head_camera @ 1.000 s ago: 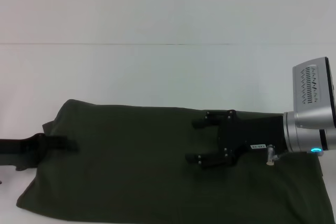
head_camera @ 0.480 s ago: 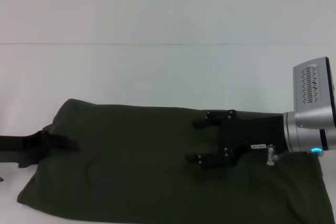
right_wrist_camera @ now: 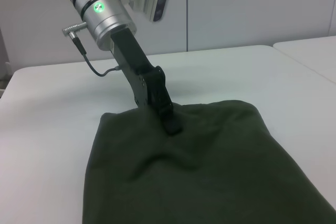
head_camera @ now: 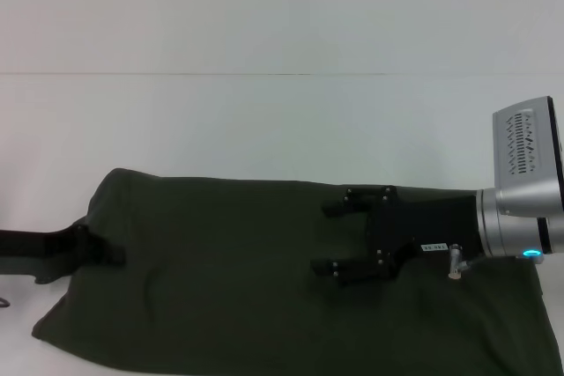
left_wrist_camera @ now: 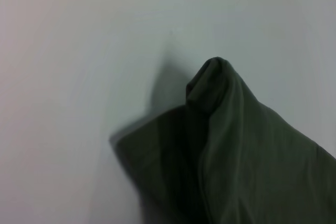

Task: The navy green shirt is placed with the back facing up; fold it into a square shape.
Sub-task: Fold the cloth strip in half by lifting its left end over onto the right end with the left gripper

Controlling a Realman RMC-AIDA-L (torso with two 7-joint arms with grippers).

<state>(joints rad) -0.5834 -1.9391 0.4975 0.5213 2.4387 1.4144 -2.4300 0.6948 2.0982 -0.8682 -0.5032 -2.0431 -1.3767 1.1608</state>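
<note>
The navy green shirt (head_camera: 220, 279) lies plain side up as a wide dark olive band across the near part of the white table (head_camera: 264, 121). My left gripper (head_camera: 110, 248) is at the shirt's left edge, shut on a pinch of cloth. The right wrist view shows that gripper (right_wrist_camera: 172, 125) with its narrow fingers together on the puckered edge of the shirt (right_wrist_camera: 210, 171). In the left wrist view the shirt (left_wrist_camera: 252, 150) rises to a small peak. My right gripper (head_camera: 333, 237) is open and empty above the shirt's right half.
The white table runs far back to a pale wall, with bare surface beyond the shirt and to its left. The table's far corner and a second white surface (right_wrist_camera: 310, 51) show in the right wrist view.
My left gripper has drawn back a little to the left at the shirt's left edge, and that edge has shifted slightly. The right arm has not moved.
</note>
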